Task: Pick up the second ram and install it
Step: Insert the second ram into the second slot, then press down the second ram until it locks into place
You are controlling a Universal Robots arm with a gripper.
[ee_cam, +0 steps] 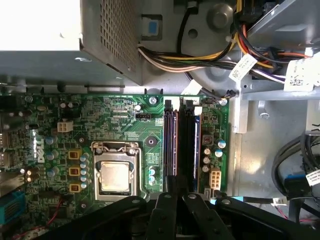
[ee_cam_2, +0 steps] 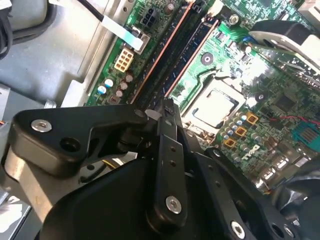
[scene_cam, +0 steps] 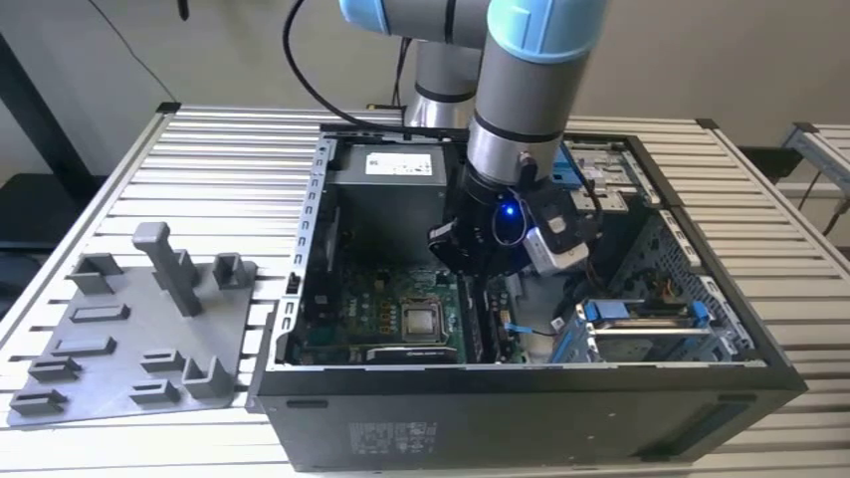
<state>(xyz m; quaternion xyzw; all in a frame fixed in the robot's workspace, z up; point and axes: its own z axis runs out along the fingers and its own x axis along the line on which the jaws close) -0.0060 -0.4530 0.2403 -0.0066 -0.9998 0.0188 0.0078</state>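
Observation:
My gripper (scene_cam: 468, 267) is down inside the open computer case (scene_cam: 531, 408), over the green motherboard (ee_cam: 125, 115). Its black fingers (ee_cam_2: 167, 112) are shut together, tips at the near end of two dark parallel memory strips. The second ram (ee_cam: 171, 145) is the slim dark strip nearer the processor, lying along its slot (ee_cam_2: 192, 57) directly in line with the fingertips (ee_cam: 172, 196). Whether the tips touch it I cannot tell. A second dark stick (ee_cam: 190, 145) runs beside it. In the exterior view the wrist hides the far end of the slots (scene_cam: 487, 321).
The square silver processor (ee_cam: 115, 176) sits beside the slots. The power supply box (ee_cam: 60, 40) and cable bundles (ee_cam: 200, 55) lie behind them. A drive cage (scene_cam: 644, 324) fills the case at the exterior view's right. A grey fixture plate (scene_cam: 80, 373) with a tall post (scene_cam: 166, 264) lies outside at the left.

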